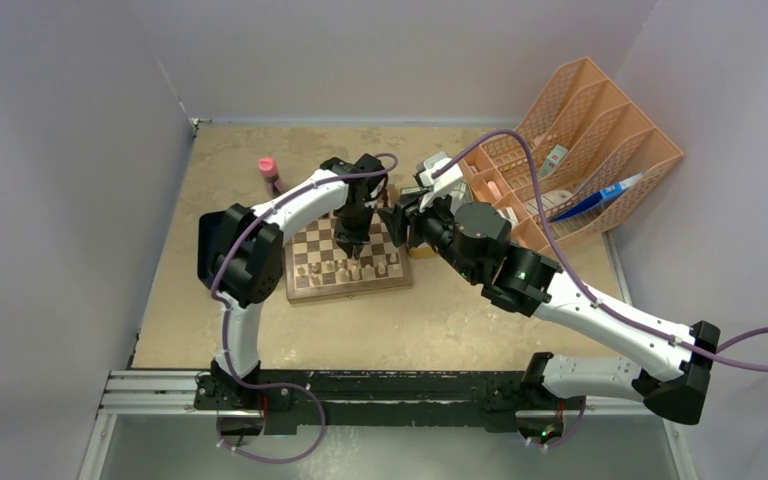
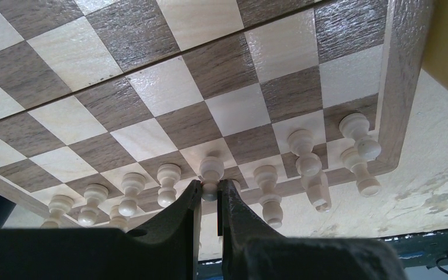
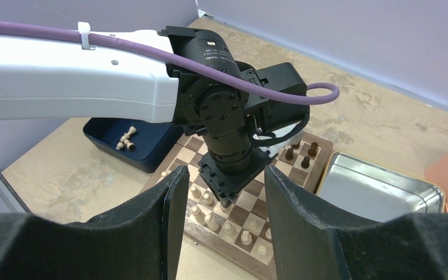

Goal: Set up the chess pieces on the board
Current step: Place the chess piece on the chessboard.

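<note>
Left gripper (image 2: 210,189) clamps pale pawn (image 2: 211,166) upright, apparently to seat it in the board's (image 2: 169,87) pawn row; right gripper (image 3: 226,175) open, empty.

i see the board (image 1: 310,243), a square wooden chessboard with dark brown and light tan checks and a plain border, lying flat and turned slightly askew. the pale pieces (image 2: 168,182) stand upright in two rows along its near edge, small turned figures with rounded heads. in that group a round-headed piece (image 2: 210,168) has its head pinched between the fingers of the left gripper (image 2: 211,188). a few dark pieces (image 3: 301,153) stand at the board's far right corner. some spare pale pieces (image 3: 127,139) lie tipped over in the dark blue tray (image 3: 102,129) beside the board's left edge.
</note>
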Controlling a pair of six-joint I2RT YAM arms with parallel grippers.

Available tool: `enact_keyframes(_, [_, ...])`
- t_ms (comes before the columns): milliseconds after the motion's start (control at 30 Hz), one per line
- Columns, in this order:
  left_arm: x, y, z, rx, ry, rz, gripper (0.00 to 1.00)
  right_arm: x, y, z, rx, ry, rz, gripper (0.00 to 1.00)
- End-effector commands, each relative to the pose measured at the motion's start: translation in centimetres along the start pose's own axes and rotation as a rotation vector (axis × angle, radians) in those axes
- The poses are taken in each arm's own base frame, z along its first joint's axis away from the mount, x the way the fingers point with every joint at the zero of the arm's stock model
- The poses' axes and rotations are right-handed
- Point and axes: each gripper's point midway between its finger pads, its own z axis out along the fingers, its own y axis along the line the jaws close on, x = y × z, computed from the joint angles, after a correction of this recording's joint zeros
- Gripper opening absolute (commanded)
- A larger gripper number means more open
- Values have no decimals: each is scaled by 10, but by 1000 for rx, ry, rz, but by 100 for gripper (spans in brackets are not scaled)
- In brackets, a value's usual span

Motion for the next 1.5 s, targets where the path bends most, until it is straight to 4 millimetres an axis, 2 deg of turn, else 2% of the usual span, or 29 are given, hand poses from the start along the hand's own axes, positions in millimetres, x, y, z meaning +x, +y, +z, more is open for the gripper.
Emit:
enact_keyframes(0, [-2,-6,-4,16,-21,12,3,-34,0,-9,5,-78,34,53])
enact_keyframes(633, [4,0,3,-19,-5,13,8,-28,-2,-9,16,-66,28,53])
enact_keyframes(800, [2,-1,5,-19,-6,17,12,-27,-2,-7,15,-65,26,53])
enact_keyframes(1167, [0,-3,6,-15,-13,22,12,-28,-3,-8,20,-69,27,54])
enact_keyframes(1467, [-2,0,2,-43,-31,26,19,-25,-2,-7,15,-62,24,54])
